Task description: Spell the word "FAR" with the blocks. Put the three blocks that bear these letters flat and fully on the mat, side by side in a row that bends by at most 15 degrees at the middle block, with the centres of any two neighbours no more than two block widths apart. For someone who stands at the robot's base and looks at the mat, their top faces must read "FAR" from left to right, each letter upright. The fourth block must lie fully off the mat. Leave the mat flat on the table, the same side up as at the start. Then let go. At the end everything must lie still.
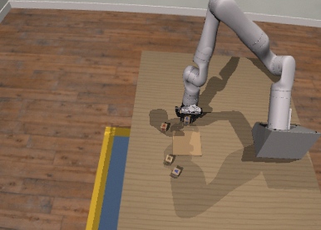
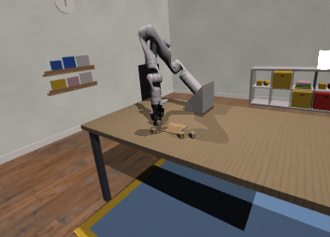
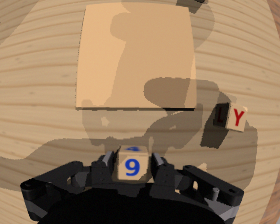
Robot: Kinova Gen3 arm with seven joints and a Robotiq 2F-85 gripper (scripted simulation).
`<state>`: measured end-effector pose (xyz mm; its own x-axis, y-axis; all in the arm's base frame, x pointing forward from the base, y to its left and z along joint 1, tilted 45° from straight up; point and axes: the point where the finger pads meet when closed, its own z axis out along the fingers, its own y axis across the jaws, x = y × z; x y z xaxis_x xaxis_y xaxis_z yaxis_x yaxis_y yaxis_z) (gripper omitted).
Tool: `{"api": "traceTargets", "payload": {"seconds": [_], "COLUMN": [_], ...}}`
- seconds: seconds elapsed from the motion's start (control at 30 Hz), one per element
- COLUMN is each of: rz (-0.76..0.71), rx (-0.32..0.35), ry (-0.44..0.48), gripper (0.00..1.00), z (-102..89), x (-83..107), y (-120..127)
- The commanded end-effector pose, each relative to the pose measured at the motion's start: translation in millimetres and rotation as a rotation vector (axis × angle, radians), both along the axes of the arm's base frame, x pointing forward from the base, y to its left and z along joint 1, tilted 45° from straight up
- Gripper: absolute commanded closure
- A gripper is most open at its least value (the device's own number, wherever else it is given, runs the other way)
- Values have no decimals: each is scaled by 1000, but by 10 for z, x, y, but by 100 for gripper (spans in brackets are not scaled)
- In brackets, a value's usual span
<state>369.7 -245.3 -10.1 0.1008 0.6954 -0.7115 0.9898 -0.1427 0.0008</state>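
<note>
The tan mat [image 1: 187, 144] lies flat on the table and nothing is on it. It also shows in the wrist view [image 3: 135, 56]. My gripper [image 1: 188, 118] is low over the table, just past the mat's far edge. Its fingers stand slightly apart on either side of a block [image 3: 133, 166] that shows a blue 9 toward the camera. They are open and do not clamp it. A block with a red Y [image 3: 234, 118] lies off the mat, to the left in the top view [image 1: 165, 127].
The robot's grey base [image 1: 283, 139] stands at the right of the table. The table's left edge [image 1: 133, 110] is close to the Y block. A blue and yellow floor mat [image 1: 110, 180] lies below the table.
</note>
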Motion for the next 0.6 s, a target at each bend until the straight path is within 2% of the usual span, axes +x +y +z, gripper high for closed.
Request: {"api": "traceTargets", "payload": {"seconds": [0.0,0.13,0.23,0.57], "rz": [-1,-8,-1,-6], "rx": [1,-6,2,-4], "ry": [-10,-3,-11,-7], "gripper": [54,54,54,54], "z": [60,199,214,581], "x": [31,16,57,99], "y": [55,156,209,552]}}
